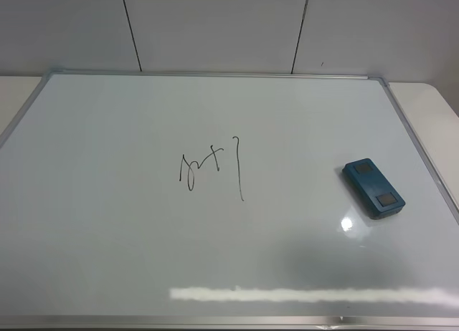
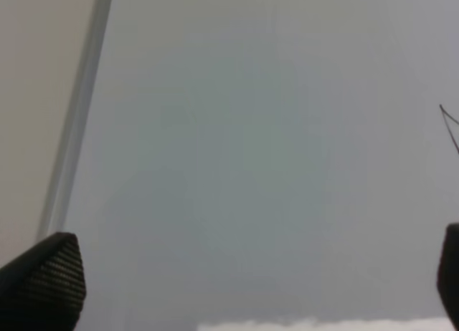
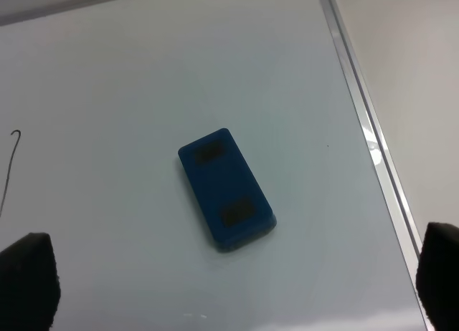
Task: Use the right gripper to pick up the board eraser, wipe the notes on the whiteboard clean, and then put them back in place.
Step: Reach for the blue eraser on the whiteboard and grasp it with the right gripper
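On the whiteboard (image 1: 107, 238) lies the board eraser (image 1: 373, 188); only its wrist view shows the right pincer (image 3: 233, 277), spread wide.

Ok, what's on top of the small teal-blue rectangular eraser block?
Two dark grey square patches sit on the teal-blue board eraser; nothing else rests on it. Its underside, flat against the glossy white whiteboard, is hidden.

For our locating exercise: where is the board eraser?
Exterior high view: the board eraser lies on the whiteboard, right side, between the notes and the frame.
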Controlling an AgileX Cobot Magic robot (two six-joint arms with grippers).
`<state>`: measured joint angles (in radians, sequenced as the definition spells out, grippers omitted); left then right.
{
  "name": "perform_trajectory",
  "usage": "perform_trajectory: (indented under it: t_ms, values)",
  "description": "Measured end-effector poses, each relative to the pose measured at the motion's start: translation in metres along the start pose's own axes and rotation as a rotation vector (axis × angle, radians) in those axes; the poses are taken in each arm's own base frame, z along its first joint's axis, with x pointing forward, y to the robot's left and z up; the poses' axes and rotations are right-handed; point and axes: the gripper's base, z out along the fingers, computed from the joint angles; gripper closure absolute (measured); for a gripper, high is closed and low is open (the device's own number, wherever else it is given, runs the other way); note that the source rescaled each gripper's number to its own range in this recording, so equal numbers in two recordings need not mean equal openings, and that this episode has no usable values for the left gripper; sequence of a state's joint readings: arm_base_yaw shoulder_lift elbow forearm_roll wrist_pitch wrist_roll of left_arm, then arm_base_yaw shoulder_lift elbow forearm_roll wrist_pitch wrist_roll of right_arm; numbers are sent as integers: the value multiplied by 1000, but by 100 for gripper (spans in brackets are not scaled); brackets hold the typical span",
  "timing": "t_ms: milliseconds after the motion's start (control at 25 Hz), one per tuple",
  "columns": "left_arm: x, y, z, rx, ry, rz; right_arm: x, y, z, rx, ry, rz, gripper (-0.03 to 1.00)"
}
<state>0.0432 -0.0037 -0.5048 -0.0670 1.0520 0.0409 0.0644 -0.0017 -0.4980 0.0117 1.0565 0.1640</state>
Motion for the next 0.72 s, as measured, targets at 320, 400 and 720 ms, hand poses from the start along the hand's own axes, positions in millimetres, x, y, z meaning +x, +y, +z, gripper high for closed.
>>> perform_trajectory:
  t_ms: [320, 400, 720]
  values:
    - [0, 0, 0, 0, 0, 1, 0, 0, 0, 0, 0, -9, -3]
    - [0, 0, 0, 0, 0, 1, 0, 0, 0, -2, 0, -8, -3]
    - [0, 0, 0, 0, 0, 1, -3, 1, 3, 4, 33, 5, -3]
